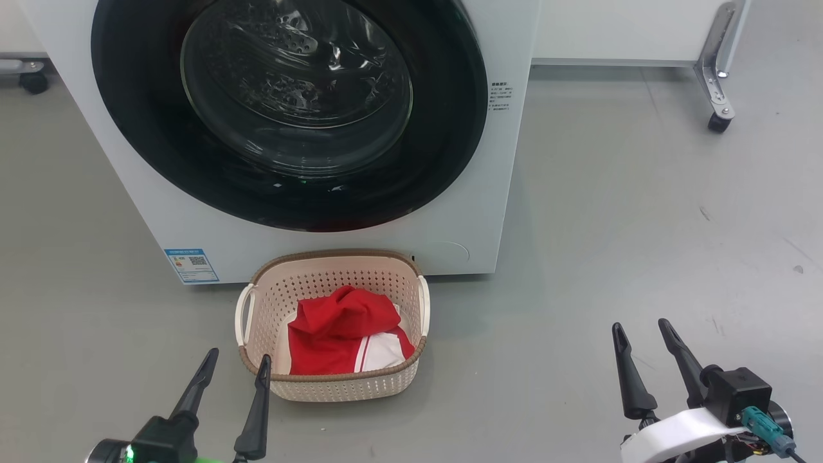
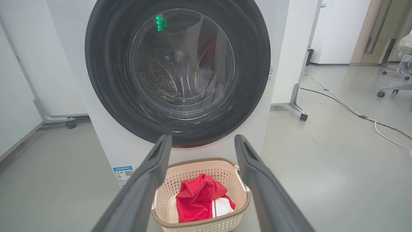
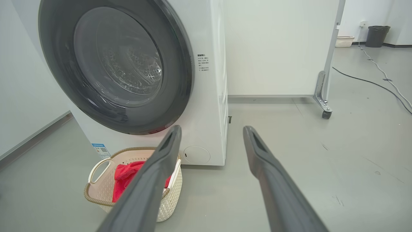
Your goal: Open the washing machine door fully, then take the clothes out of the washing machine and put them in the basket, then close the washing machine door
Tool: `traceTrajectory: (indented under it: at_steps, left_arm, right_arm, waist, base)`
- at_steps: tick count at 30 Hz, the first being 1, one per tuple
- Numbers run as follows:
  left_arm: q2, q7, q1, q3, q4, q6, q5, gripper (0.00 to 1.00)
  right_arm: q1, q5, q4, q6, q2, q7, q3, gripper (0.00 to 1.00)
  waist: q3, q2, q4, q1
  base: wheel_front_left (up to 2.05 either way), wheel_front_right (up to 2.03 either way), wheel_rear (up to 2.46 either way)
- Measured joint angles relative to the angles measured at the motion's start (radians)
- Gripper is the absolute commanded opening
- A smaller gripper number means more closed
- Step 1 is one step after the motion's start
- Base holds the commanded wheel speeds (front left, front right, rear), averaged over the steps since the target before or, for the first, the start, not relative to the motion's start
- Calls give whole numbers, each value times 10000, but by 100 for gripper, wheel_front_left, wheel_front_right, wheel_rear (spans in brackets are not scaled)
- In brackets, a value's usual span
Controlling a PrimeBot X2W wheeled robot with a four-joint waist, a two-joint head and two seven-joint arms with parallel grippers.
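The white washing machine (image 1: 450, 212) stands in front of me with its round black-ringed door (image 1: 289, 109) shut flat against the front. On the floor before it sits the cream basket (image 1: 334, 386) holding red clothes (image 1: 341, 328) with a white striped panel. My left gripper (image 1: 236, 363) hangs open just left of the basket's near corner, nothing between its fingers. My right gripper (image 1: 643, 333) is open over bare floor, well to the right. In the left wrist view the door (image 2: 180, 74), basket (image 2: 199, 222) and clothes (image 2: 199, 199) lie ahead between the fingers. The right wrist view shows the basket (image 3: 99, 190) at lower left.
Grey floor spreads to the right of the machine. A white panel on castor feet (image 1: 719, 119) stands behind at the right. Cables (image 2: 354, 112) run across the floor far right. A blue sticker (image 1: 191, 265) marks the machine's lower left front.
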Motion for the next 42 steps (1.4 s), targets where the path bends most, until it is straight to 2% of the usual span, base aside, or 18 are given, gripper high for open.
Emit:
traceTrajectory:
  at_steps: [7, 8, 20, 42]
  left_arm:
    - [2, 0, 25, 0, -90, 6, 0, 100]
    - [-10, -2, 26, -6, -56, 4, 0, 0]
    - [-355, 0, 289, -242, 1089, -8, -61, 0]
    - [-418, 476, 256, 255, 1047, -186, -2970, 0]
  right_arm:
    - [46, -13, -115, 0, 31, 0, -36, 100]
    - [55, -12, -75, 10, 42, 2, -33, 0]
    - [640, 113, 1035, 13, 359, 17, 58, 0]
    - [406, 2826, 1011, 113, 391, 738, -451, 0]
  waist:
    - [10, 0, -17, 0]
    - [12, 0, -19, 0]
    - [15, 0, -18, 0]
    - [58, 0, -1, 0]
  base:
    - [0, 0, 0]
    - [0, 0, 0]
    - [0, 0, 0]
    - [0, 0, 0]
